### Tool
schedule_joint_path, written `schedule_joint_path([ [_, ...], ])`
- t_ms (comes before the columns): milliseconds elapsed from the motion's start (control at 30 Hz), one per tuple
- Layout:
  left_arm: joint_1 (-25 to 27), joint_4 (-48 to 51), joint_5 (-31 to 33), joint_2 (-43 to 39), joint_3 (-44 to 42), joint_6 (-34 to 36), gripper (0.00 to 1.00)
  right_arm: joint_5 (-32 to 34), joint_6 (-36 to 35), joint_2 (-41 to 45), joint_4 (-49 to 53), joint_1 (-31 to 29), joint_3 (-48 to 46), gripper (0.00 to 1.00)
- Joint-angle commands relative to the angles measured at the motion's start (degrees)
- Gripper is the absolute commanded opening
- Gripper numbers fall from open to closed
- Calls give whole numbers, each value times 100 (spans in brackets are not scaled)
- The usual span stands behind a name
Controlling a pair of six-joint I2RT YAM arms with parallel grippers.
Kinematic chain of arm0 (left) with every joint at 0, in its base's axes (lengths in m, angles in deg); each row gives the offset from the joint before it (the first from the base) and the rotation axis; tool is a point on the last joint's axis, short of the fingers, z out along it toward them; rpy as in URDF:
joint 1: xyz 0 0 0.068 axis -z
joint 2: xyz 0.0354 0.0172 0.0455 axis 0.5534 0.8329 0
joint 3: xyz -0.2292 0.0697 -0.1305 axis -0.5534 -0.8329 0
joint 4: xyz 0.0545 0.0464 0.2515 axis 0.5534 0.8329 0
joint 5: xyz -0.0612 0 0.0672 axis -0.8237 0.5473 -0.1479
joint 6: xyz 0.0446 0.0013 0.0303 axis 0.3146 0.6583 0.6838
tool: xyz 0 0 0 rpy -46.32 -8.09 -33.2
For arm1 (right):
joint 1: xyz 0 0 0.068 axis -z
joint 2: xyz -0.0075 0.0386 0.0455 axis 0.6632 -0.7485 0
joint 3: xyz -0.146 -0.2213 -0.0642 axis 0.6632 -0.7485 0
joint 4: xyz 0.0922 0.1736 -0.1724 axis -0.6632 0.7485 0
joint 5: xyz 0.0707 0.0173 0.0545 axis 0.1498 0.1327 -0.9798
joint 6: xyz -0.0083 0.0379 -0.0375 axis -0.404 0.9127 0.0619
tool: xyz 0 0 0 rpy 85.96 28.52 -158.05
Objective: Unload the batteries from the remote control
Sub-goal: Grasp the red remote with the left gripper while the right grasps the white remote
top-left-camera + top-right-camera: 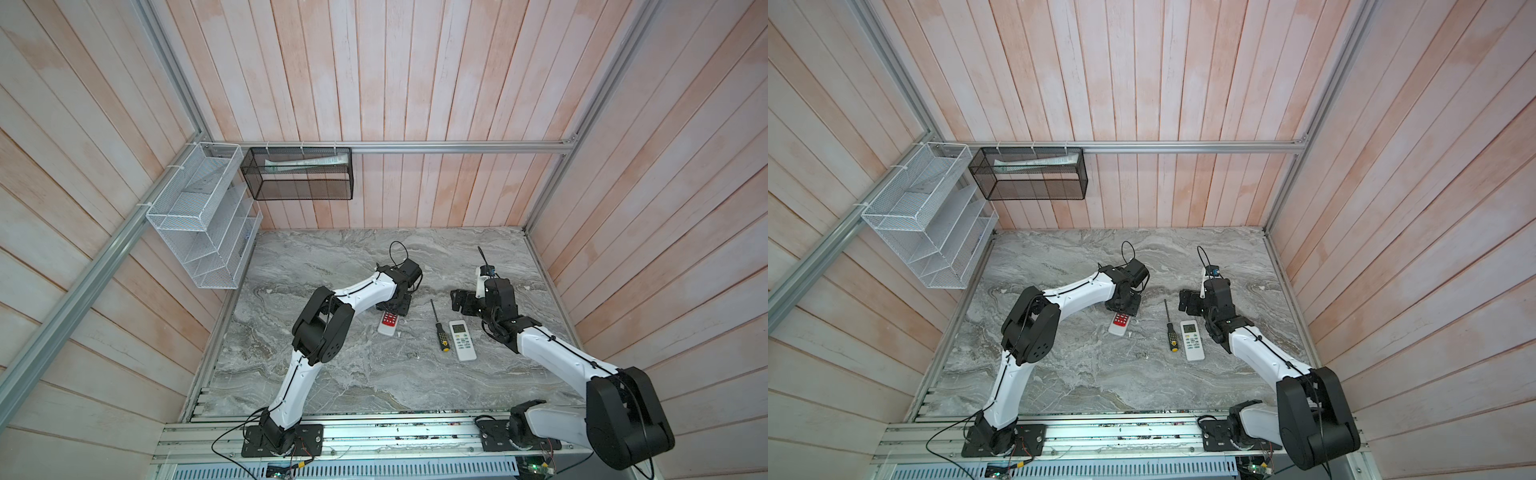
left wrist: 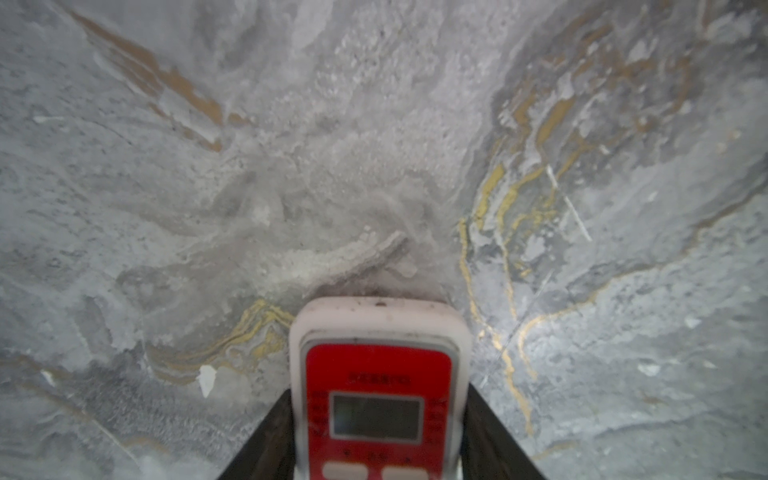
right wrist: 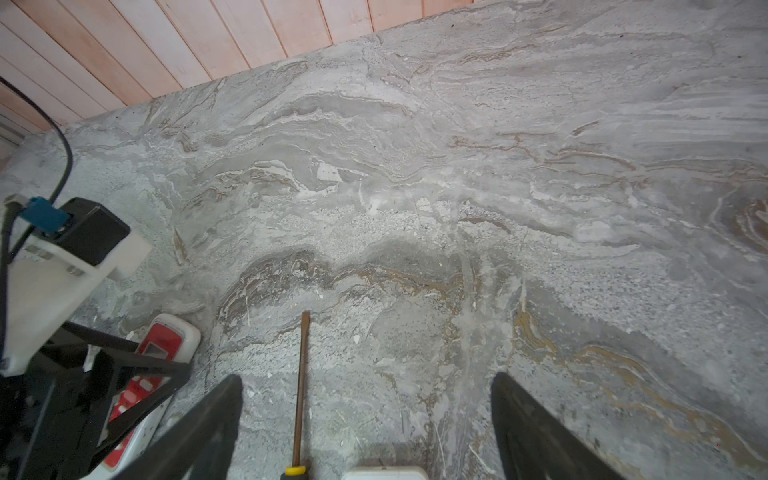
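My left end effector grips the red remote by its long sides. It lies face up on the surface, display end toward the back wall. My right end effector hangs open.

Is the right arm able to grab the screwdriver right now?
Probably yes: its fingers are open, and the screwdriver lies bare on the table just ahead of them, with nothing on top.

A grey marbled tabletop was enclosed by pinkish plank walls, and a white wire rack and black mesh basket were hung from aluminium rails.
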Motion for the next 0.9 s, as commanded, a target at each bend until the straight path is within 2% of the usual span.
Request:
schedule_joint_path([
  [0, -53, -509, -176, -358, -356, -132, 51, -525, -93, 114, -436, -46, -210, 93],
  [300, -115, -1649, -361, -1396, -1197, -475, 51, -1794, -166, 356, -1059, -210, -480, 89],
  [500, -150, -2728, -620, -2274, -1930, -829, 50, -1919, -82, 245, -1409, -857, -470, 84],
  [667, -159, -3429, -584, -2907, -2484, -1134, 50, -2110, 403, 89, -2039, -1211, -482, 80],
  [867, -157, -3986, -711, -3361, -2905, -1531, 50, -1767, 474, -198, -2388, -1787, -237, 69],
])
